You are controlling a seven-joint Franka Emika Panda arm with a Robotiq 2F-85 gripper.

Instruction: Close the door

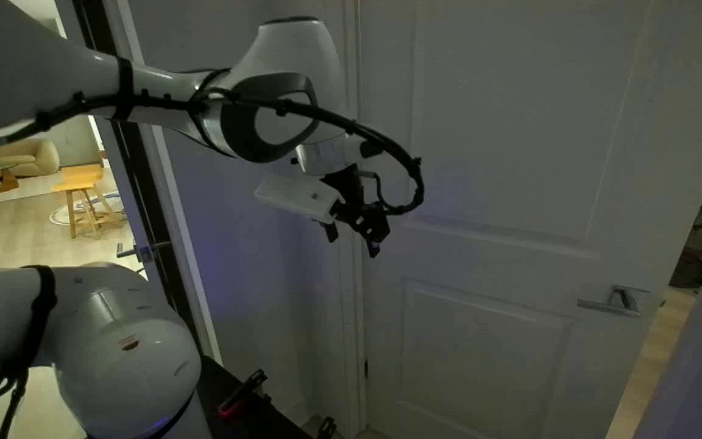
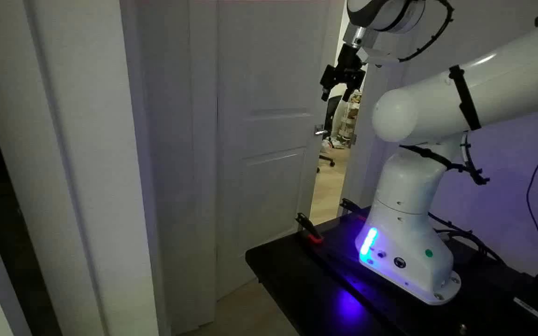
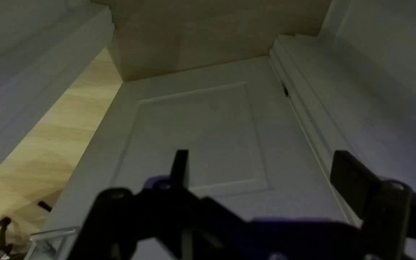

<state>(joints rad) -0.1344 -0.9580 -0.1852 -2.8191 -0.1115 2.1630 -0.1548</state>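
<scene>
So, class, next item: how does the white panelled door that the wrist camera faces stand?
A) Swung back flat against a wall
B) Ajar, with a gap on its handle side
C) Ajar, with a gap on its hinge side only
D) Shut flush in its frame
B: a strip of lit floor shows past the edge of the door next to its lever handle, in both exterior views.
</scene>
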